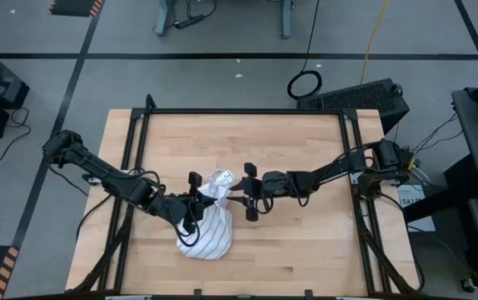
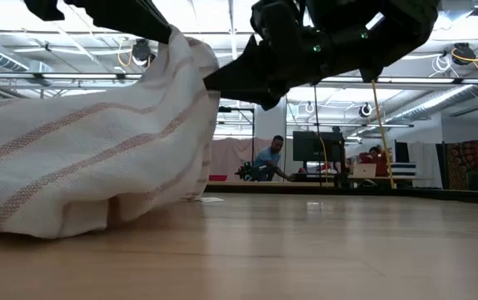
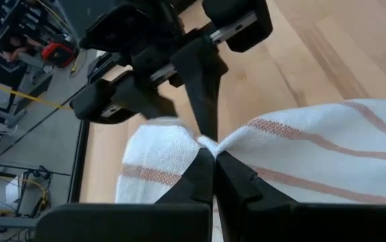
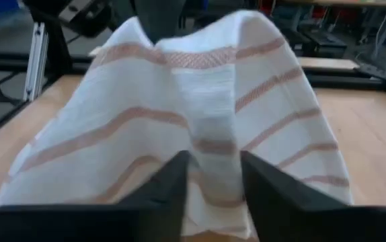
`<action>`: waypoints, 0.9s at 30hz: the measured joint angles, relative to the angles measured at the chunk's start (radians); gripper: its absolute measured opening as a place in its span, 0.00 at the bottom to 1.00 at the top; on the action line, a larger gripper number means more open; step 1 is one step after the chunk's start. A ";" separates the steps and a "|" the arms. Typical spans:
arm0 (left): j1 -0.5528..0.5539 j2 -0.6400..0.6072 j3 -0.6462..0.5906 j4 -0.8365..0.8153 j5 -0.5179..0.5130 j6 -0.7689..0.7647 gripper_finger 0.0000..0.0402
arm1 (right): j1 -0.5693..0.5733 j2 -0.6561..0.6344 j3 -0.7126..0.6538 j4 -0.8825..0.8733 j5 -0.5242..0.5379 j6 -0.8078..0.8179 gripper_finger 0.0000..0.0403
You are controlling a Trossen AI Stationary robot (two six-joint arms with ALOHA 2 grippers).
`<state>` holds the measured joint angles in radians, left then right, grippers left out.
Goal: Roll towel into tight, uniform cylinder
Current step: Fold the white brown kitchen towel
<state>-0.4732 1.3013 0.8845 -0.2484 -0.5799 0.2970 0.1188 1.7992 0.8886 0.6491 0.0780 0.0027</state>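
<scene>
Pinching a raised fold of the white striped cloth towel (image 1: 208, 223) mid-table: left gripper (image 3: 212, 153), fingers together. Right gripper (image 4: 213, 176), fingers apart, around another fold opposite.

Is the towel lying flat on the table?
No, the towel is bunched up, its top pinched and lifted by the left gripper above the table.

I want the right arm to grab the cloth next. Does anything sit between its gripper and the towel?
Nothing visible does. The right gripper has its fingers apart right at the towel, whose raised part the left gripper pinches shut.
</scene>
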 joint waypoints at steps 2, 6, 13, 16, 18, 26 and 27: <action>0.003 0.000 0.000 0.006 -0.003 -0.001 0.01 | 0.000 -0.005 0.000 -0.023 -0.002 -0.002 0.07; 0.012 0.001 0.000 0.004 -0.078 -0.111 0.06 | 0.001 -0.050 0.000 -0.105 0.013 0.008 0.04; 0.012 -0.003 0.000 -0.007 -0.157 -0.341 0.21 | 0.000 -0.220 0.000 -0.397 0.181 0.031 0.01; 0.013 -0.003 -0.005 0.001 -0.240 -0.363 0.28 | 0.001 -0.310 0.000 -0.494 0.234 0.037 0.01; 0.013 -0.003 -0.015 -0.004 -0.377 -0.393 0.31 | 0.004 -0.365 0.000 -0.546 0.265 0.038 0.01; 0.042 -0.004 -0.092 0.002 -0.493 -0.696 0.33 | 0.031 -0.548 0.000 -0.532 0.292 0.003 0.00; 0.047 -0.004 -0.108 -0.001 -0.492 -0.754 0.33 | 0.033 -0.566 0.000 -0.512 0.292 -0.011 0.00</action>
<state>-0.4263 1.2976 0.7766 -0.2489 -1.0721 -0.4572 0.1520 1.2327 0.8886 0.1374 0.3700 -0.0085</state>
